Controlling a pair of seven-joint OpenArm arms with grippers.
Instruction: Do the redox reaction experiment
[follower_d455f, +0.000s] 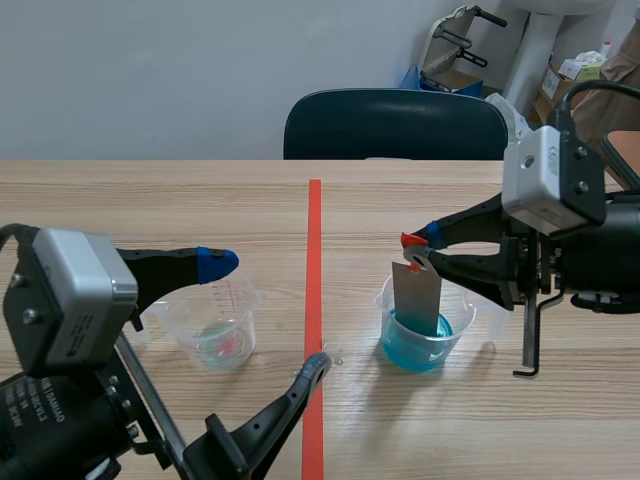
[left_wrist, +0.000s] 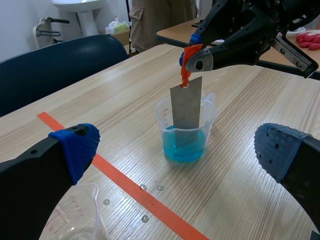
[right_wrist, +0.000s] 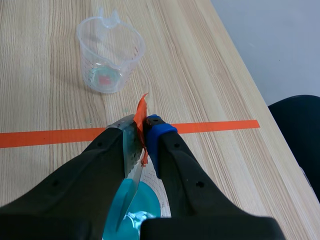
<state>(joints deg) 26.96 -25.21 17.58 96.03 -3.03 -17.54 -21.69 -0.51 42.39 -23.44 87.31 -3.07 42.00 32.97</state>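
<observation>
While the left gripper (follower_d455f: 267, 313) gapes wide, the right gripper (follower_d455f: 425, 245) pinches one metal plate (follower_d455f: 417, 297) (edge-on in its wrist view) inside the blue beaker (follower_d455f: 400, 352); second beaker (follower_d455f: 215, 335) at nine o'clock.

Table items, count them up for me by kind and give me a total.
Clear plastic beakers: 2, the blue-liquid beaker and the nearly empty beaker
Metal strips: 1, the metal strip held by the right gripper, its lower end in the blue liquid
Total: 3
</observation>
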